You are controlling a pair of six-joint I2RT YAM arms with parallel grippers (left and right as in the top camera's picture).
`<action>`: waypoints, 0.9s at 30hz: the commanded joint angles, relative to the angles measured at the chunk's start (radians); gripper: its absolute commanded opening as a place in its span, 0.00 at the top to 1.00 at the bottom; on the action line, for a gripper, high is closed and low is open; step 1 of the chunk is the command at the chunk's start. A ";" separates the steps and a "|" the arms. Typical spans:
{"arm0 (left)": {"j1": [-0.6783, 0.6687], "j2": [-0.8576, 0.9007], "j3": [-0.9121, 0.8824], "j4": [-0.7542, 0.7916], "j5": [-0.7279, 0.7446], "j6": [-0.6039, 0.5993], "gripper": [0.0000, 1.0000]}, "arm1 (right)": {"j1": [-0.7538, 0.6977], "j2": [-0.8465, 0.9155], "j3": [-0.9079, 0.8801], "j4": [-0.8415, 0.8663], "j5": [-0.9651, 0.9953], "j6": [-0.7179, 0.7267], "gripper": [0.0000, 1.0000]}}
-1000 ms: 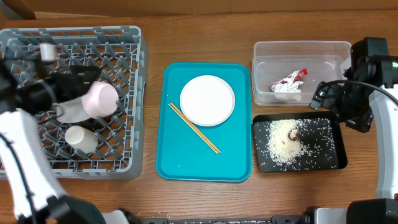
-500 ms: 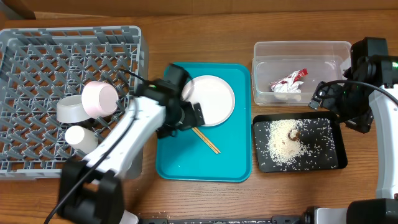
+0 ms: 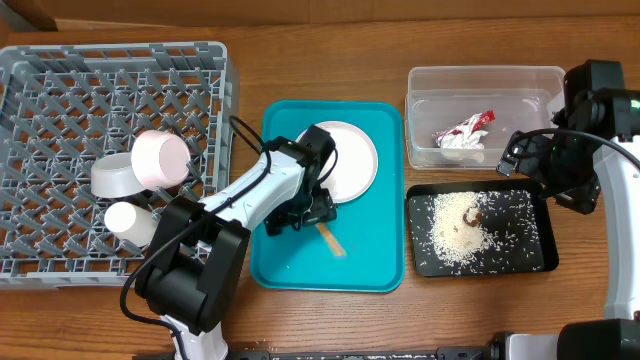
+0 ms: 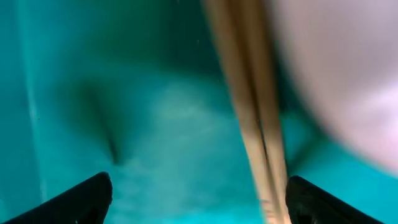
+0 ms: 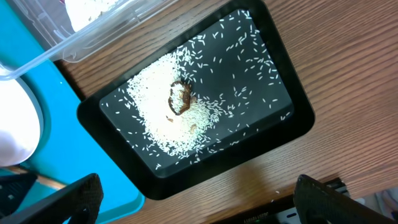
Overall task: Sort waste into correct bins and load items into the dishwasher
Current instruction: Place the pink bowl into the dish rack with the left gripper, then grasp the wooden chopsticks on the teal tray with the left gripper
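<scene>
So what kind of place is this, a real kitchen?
Likely a robot test bench staged for dish clearing, not a kitchen: a wooden table with a grey dish rack, a teal tray and a black tray of rice.

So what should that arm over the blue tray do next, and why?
Probably lower a little and close. The left gripper is open and straddles the chopsticks, which lie on the teal tray beside the large white plate and are not yet gripped.

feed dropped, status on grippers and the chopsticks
Left gripper open, straddling chopsticks on teal tray. Right gripper open, empty, near black tray. Large plate close beside chopsticks.
</scene>
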State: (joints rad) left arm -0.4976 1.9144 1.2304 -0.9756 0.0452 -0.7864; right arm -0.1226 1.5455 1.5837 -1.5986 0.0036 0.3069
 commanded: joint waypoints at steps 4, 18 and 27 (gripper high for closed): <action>0.000 0.036 -0.013 -0.079 -0.056 -0.013 0.11 | -0.001 -0.012 0.021 -0.002 -0.002 0.000 0.00; 0.020 -0.047 0.023 -0.075 -0.092 0.004 0.14 | -0.001 -0.012 0.021 -0.002 -0.002 0.000 0.00; 0.021 -0.070 0.023 -0.090 -0.106 0.019 0.13 | -0.001 -0.012 0.021 -0.001 -0.001 0.000 0.00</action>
State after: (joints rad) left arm -0.4828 1.8885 1.2316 -1.0592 -0.0231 -0.7788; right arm -0.1226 1.5455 1.5837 -1.6005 0.0040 0.3069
